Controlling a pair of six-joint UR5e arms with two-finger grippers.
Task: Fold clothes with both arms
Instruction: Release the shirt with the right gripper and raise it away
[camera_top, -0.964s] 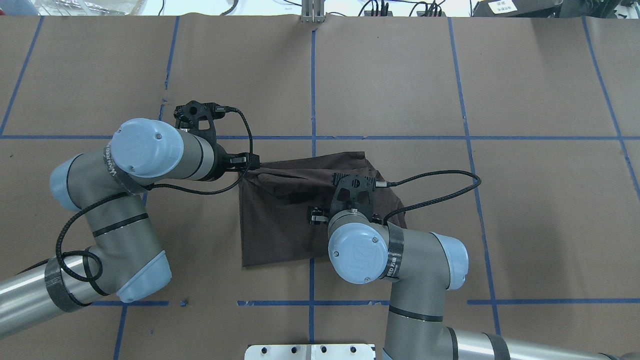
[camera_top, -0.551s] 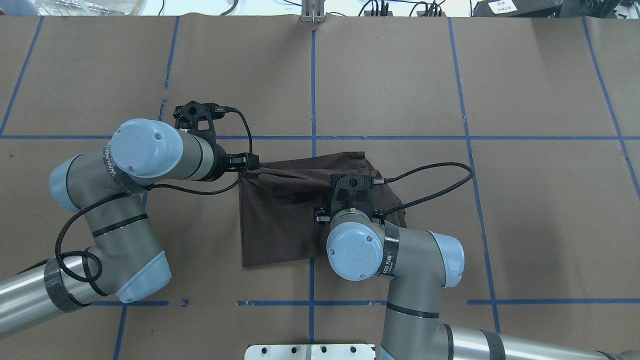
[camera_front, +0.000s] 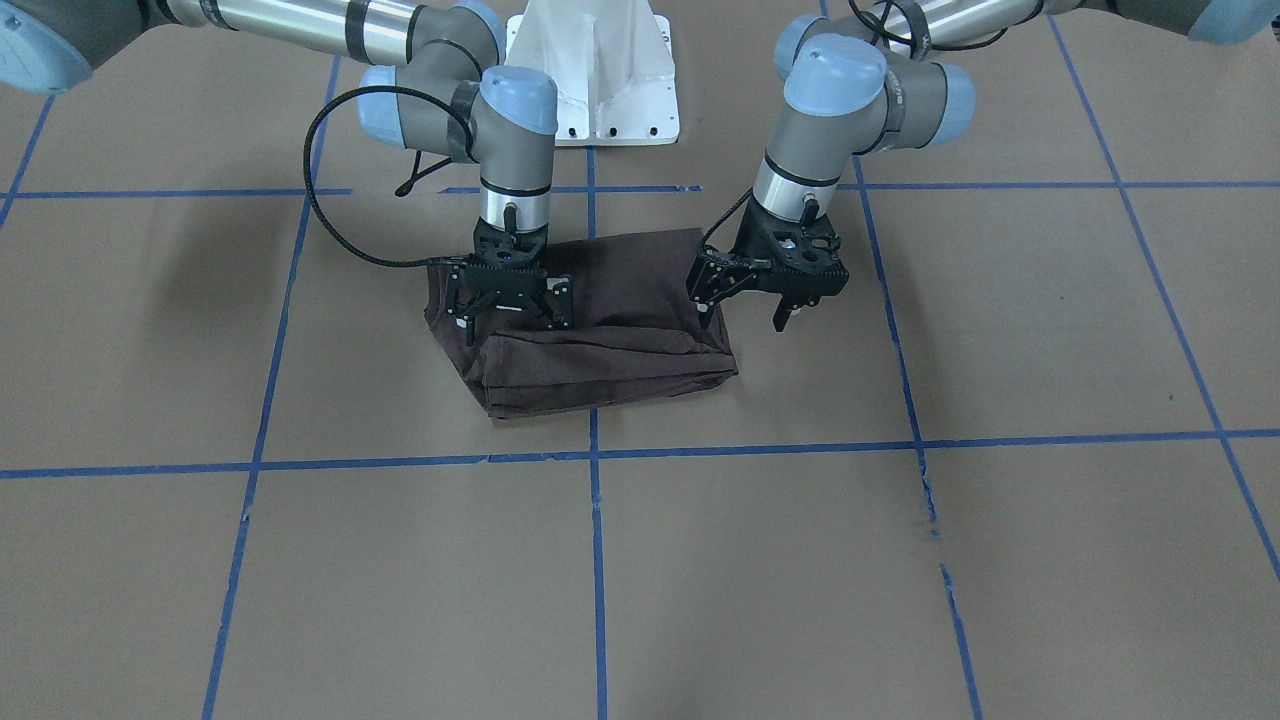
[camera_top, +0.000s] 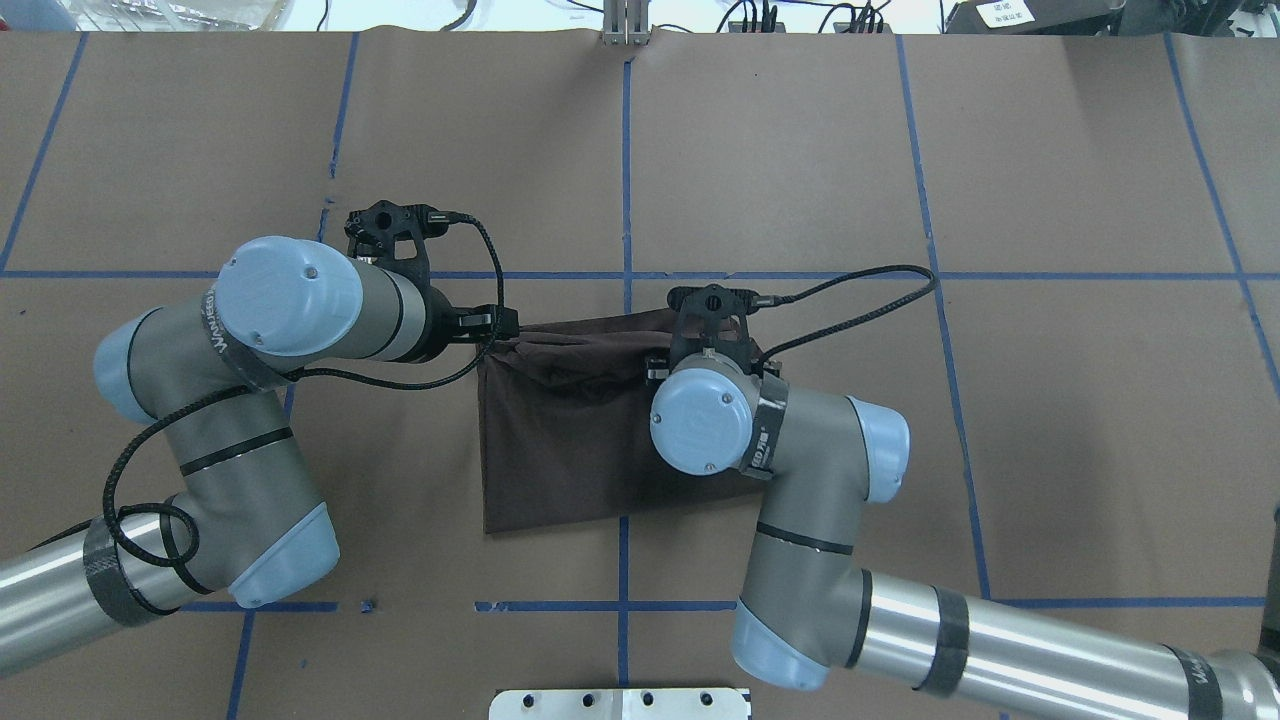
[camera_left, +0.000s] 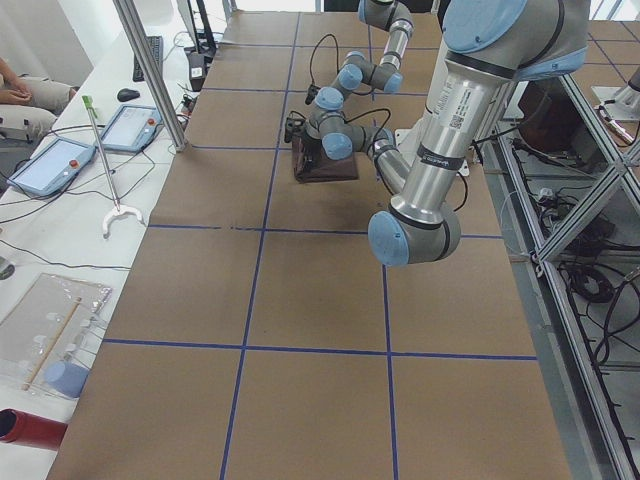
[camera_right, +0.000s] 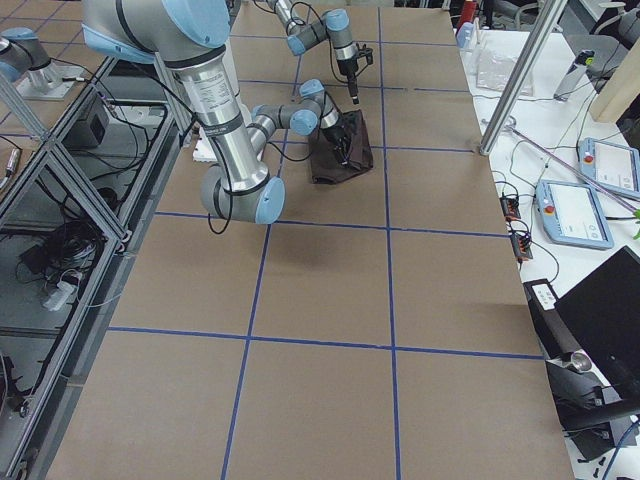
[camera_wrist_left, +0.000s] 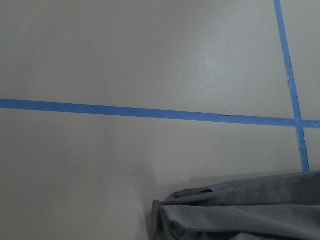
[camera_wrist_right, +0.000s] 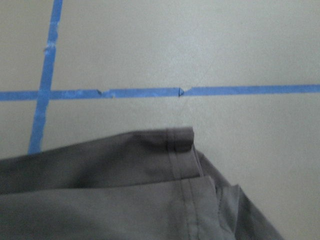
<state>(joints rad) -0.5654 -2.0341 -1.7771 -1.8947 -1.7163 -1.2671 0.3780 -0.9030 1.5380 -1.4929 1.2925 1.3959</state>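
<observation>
The dark brown T-shirt (camera_front: 620, 345) lies folded into a thick rectangle near the table's middle (camera_top: 560, 440). My right gripper (camera_front: 510, 320) hangs open just over its half on that arm's side, fingers spread wide. My left gripper (camera_front: 742, 315) is open at the opposite end, one finger by the shirt's corner and the other over bare paper. The left wrist view shows a bunched corner of the shirt (camera_wrist_left: 240, 210). The right wrist view shows a hemmed edge (camera_wrist_right: 100, 190). In the overhead view the right gripper is partly hidden under its wrist.
Brown paper with blue tape lines (camera_front: 600, 455) covers the table. The white pedestal base (camera_front: 595, 70) stands behind the shirt. A side bench holds tablets (camera_left: 50, 165) and a grabber stick (camera_left: 105, 170). A person's hand (camera_left: 15, 90) rests at the far left.
The right arm has moved a little farther from the robot's base over the shirt. The left arm has barely shifted.
</observation>
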